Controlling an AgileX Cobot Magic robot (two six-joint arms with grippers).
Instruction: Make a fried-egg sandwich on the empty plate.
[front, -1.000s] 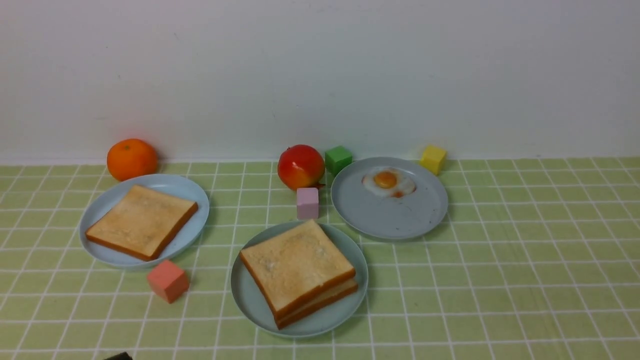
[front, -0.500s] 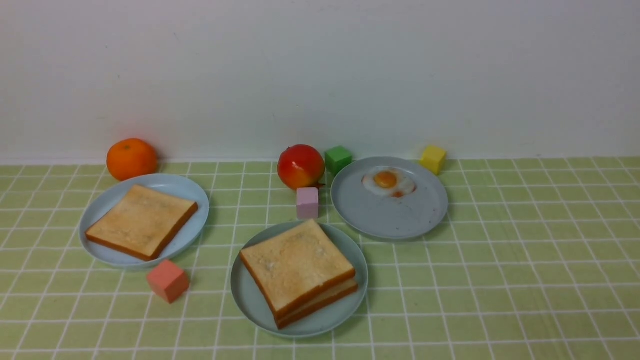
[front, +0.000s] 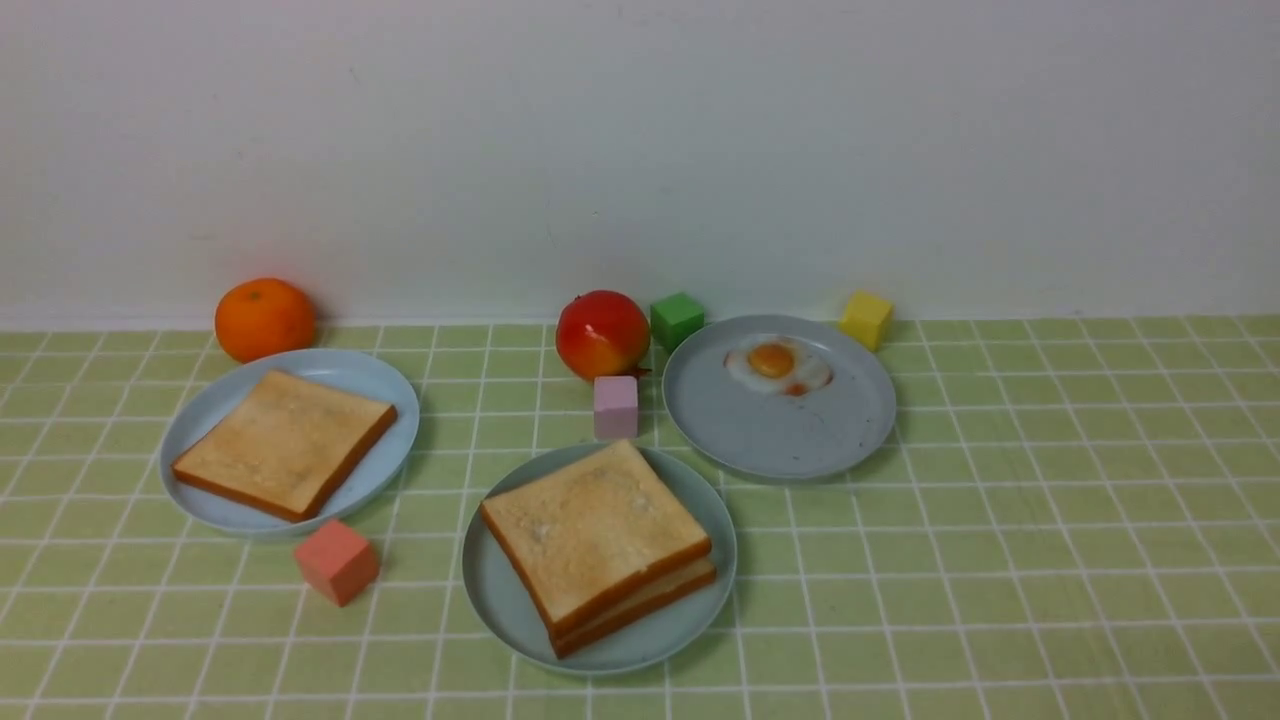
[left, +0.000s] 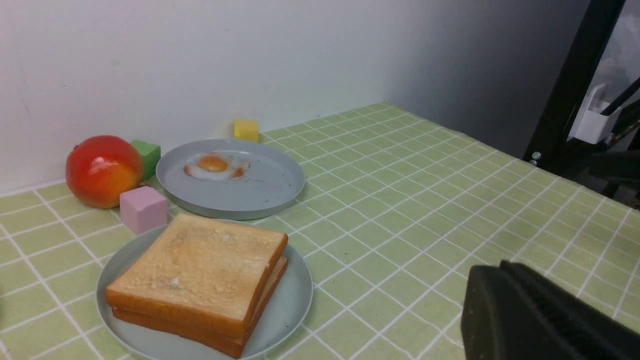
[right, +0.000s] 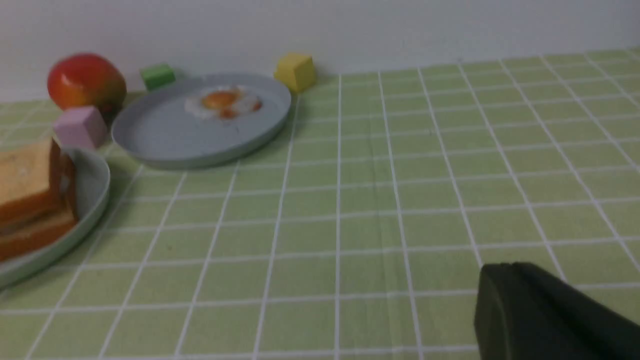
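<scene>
Sandwich sits on the plate, both arms pulled back

The sandwich rests on the pale grey-blue plate at the lower middle of the front view: two toast slices stacked, the top one turned a little so both edges show. The egg that should lie between them is hidden, so I cannot tell if it is there. A smaller egg lies on the grey plate at the middle right, and one toast slice lies on the plate at the left. The left pincer and right pincer are both closed and hold nothing, raised above the tabletop, likely because the work looks done.
</scene>
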